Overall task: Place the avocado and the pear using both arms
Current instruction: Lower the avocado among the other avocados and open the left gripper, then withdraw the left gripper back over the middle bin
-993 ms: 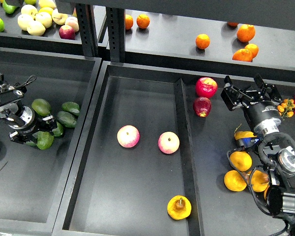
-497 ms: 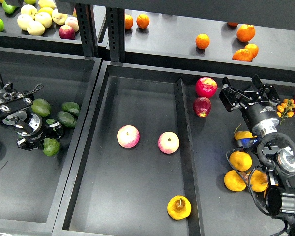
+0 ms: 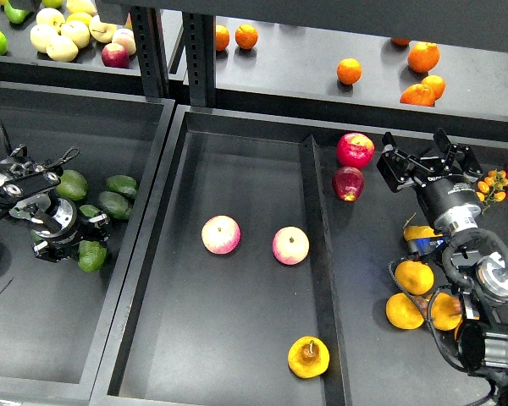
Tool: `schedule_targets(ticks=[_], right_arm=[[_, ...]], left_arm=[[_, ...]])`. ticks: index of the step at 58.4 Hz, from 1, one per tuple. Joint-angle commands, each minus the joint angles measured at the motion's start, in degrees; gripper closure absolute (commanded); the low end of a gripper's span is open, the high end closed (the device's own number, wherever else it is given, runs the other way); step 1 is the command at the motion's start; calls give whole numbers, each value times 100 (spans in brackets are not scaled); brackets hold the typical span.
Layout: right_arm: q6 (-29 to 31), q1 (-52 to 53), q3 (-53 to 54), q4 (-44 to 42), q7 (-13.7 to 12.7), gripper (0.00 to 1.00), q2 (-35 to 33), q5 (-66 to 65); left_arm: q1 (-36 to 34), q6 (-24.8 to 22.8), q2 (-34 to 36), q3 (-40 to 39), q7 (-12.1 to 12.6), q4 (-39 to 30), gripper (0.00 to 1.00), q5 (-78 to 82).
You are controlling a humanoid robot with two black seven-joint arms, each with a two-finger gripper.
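The pear (image 3: 308, 358) lay already in your middle tray (image 3: 237, 372). Your right gripper (image 3: 423, 162) hovered open and empty. Your left gripper (image 3: 83, 238) sat at the avocado (image 3: 91, 255); grip unclear.

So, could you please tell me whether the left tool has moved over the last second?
Yes. The left tool has shifted slightly, staying among the dark avocados.

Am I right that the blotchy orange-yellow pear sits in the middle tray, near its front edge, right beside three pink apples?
Not quite: the head view shows only two pink apples in the middle tray, and the pear lies apart from them, near the front edge.
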Motion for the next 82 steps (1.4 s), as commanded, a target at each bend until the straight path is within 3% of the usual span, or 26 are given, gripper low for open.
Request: schedule_targets(ticks=[1, 6, 14, 18, 19, 35, 50, 66, 73, 82], right_arm=[[0, 0, 0, 8, 0, 1, 0, 2], [0, 0, 9, 0, 0, 1, 0, -6], [0, -26, 9, 9, 0, 1, 0, 2], [0, -44, 9, 17, 0, 1, 0, 2], [0, -52, 9, 17, -9, 1, 0, 2], [0, -290, 0, 44, -35, 1, 0, 37], [255, -448, 0, 61, -70, 1, 0, 46], [395, -712, -272, 79, -97, 1, -61, 55], [720, -870, -703, 96, -167, 1, -448, 55], [993, -1019, -1019, 96, -211, 1, -764, 46]], left_arm=[[-9, 0, -1, 1, 0, -5, 33, 0], [-18, 0, -1, 1, 0, -5, 28, -9], [-114, 0, 43, -227, 0, -5, 10, -36], [-141, 0, 122, -631, 0, 4, 3, -62], [-141, 0, 270, -1102, 0, 4, 2, -71], [114, 0, 597, -3434, 0, -14, 1, -905], [457, 0, 536, -4991, 0, -251, 1, -1626], [1792, 0, 272, -7029, 0, -2008, 1, -2505], [2890, 0, -448, -8146, 0, -2984, 1, -2514], [3629, 0, -1037, -8743, 0, -3476, 1, -2523]])
